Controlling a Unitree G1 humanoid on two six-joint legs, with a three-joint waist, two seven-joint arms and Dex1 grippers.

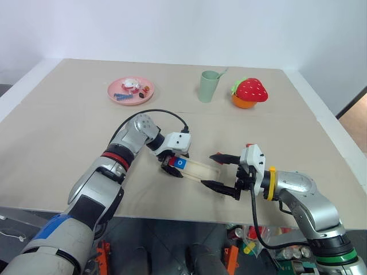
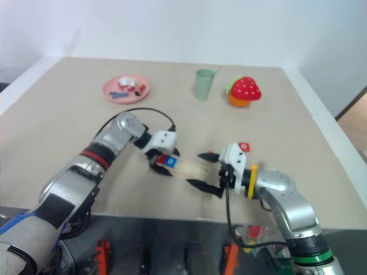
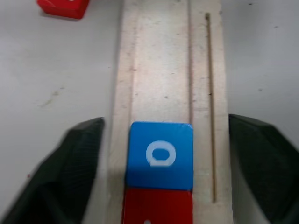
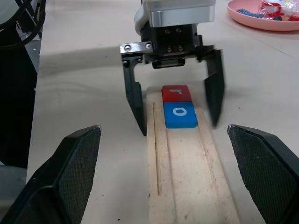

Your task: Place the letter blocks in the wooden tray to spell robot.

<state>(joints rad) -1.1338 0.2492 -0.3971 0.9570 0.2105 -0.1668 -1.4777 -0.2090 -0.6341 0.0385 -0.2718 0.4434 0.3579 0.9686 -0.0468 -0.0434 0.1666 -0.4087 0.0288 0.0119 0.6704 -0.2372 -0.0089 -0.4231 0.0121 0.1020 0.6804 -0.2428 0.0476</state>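
**benchrat:** Between the fingers of the left end effector [image 4: 174, 100] sit two tiles already down in the groove of the wooden tray [image 4: 187, 158]: the red r block [image 4: 175, 93] at the end under the wrist, the blue o block [image 4: 178, 115] butted right up against it. The jaws are spread wide, one finger either side of the tray, gripping nothing. I'd call it the moment just after dropping the o in, so two of five placed.

**servo_sam:** And the other arm?

**benchrat:** The right end effector [image 1: 221, 171] hangs at the tray's opposite end, also wide open and empty, fingers straddling that end without clearly touching it. Could be steadying it, can't tell for sure.

**servo_sam:** So b is next?

**benchrat:** Should be. Trouble is I can only spot two loose pieces, red blocks [image 1: 249, 146] on the tabletop, one just past the right end effector and one by its fingertip, and I can't read their letters. Next move means lifting the left one clear of the tray without nudging the o, then fetching the b and setting it tight against the o.

**servo_sam:** Anything in the way?

**benchrat:** Not much. Far across the tabletop from both end effectors there's a pink plate [image 1: 131, 91] with bits on it, a green cup [image 1: 209, 86] and a strawberry toy [image 1: 250, 92], all well apart from the tray. The main risk is the two end effectors crowding each other over that narrow strip.
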